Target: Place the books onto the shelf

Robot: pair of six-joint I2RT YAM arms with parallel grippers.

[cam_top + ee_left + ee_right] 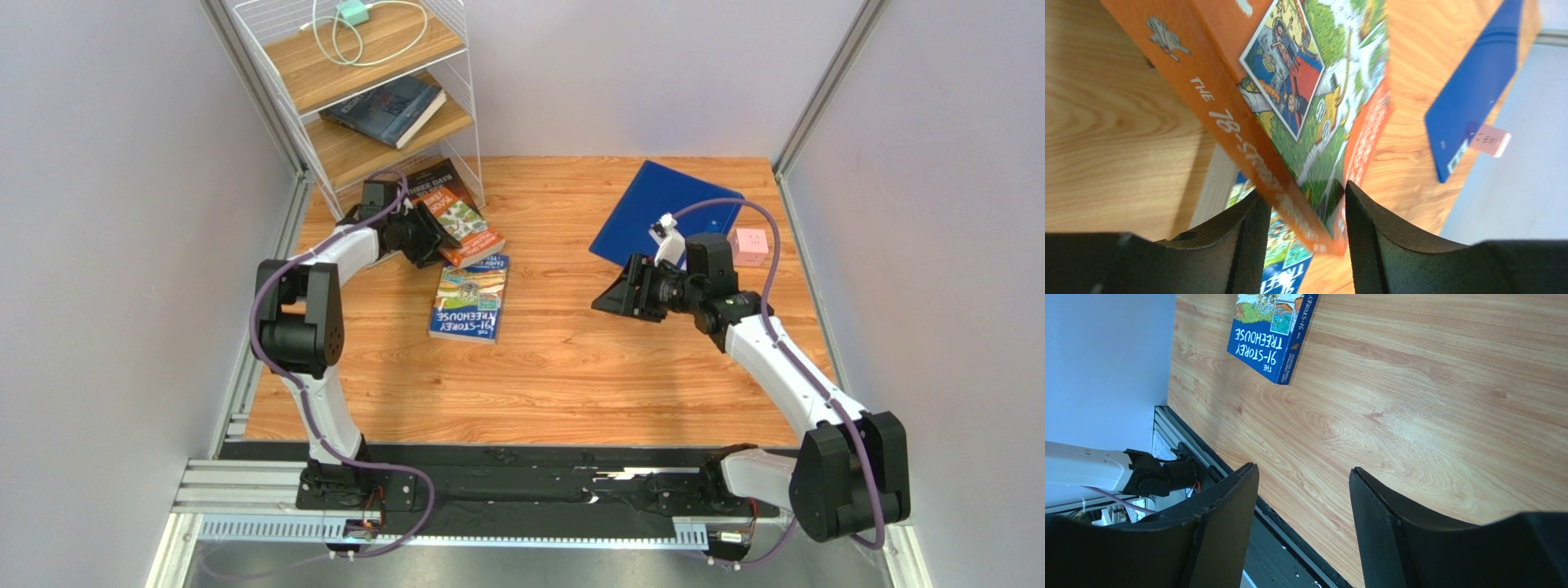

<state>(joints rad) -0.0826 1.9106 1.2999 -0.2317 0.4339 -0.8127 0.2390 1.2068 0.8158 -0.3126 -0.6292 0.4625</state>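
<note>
The shelf point(356, 153) stands at the back left, with a dark book point(384, 110) lying on its middle board. At its foot lies another dark book point(436, 178), with the orange Treehouse book point(464, 227) partly over it. The blue Treehouse book point(471, 300) lies flat in front. My left gripper point(423, 233) is at the orange book's left edge. In the left wrist view the orange book's point(1303, 104) lower corner sits between the jaws of the left gripper point(1303, 208), with a gap beside the spine. My right gripper point(1303, 484) hovers open and empty over bare table, right of the blue book point(1275, 324).
A large blue folder point(650, 221) lies at the back right with a small pink block point(750, 246) beside it. A white cable and green plug point(356, 15) rest on the top shelf. Grey walls close in both sides.
</note>
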